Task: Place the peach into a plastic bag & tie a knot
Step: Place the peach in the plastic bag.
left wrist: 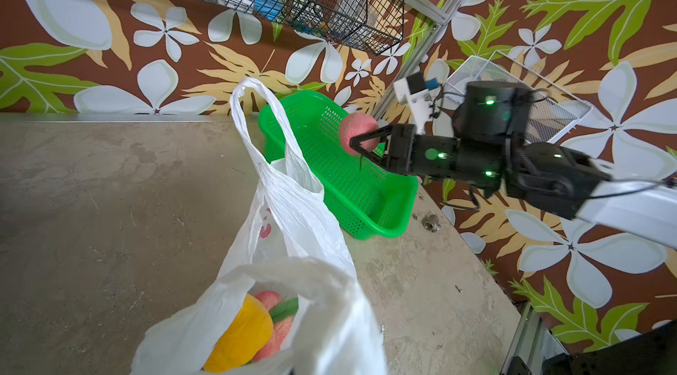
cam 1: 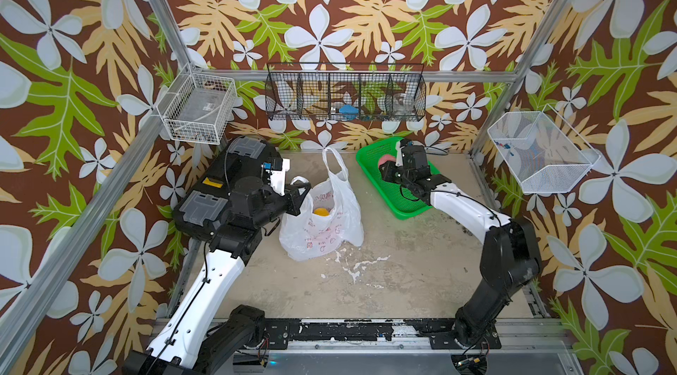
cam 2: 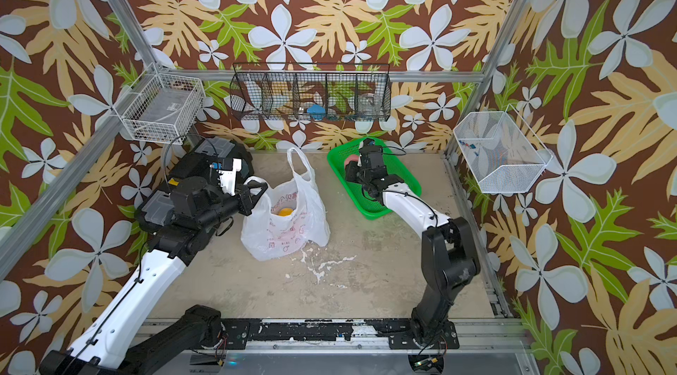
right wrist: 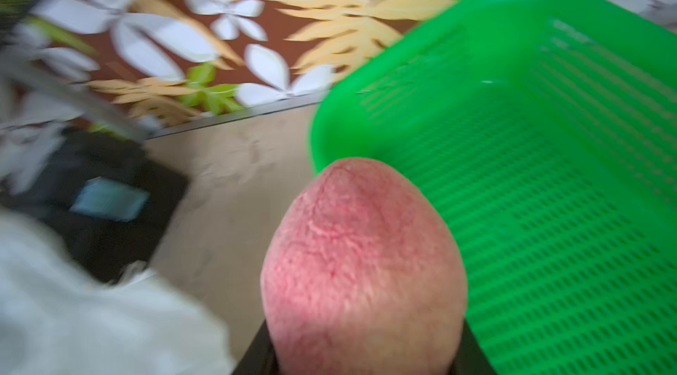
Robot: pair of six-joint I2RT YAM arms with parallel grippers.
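Observation:
The translucent white plastic bag (cam 1: 322, 223) (cam 2: 285, 226) (left wrist: 293, 208) stands mid-table with its mouth open. A yellow fruit (left wrist: 238, 333) and a pink fruit with a green leaf (left wrist: 271, 300) lie inside. My left gripper (cam 1: 302, 190) (cam 2: 256, 190) is shut on the bag's near handle, holding that side up. The far handle (cam 1: 335, 160) stands as a free loop. No knot is in view. My right gripper (cam 1: 390, 166) (left wrist: 357, 144) is shut on the pink peach (cam 1: 385, 160) (cam 2: 351, 161) (left wrist: 357, 128) (right wrist: 362, 267), lifted just above the green basket.
The green plastic basket (cam 1: 399, 204) (left wrist: 351, 186) sits at the back right of the table. A black case (cam 1: 205, 208) lies at the left, behind my left arm. A black wire rack (cam 1: 344, 91) and white wire baskets (cam 1: 198, 109) (cam 1: 542, 153) hang on the walls. A small metal fitting (left wrist: 430, 223) lies near the basket.

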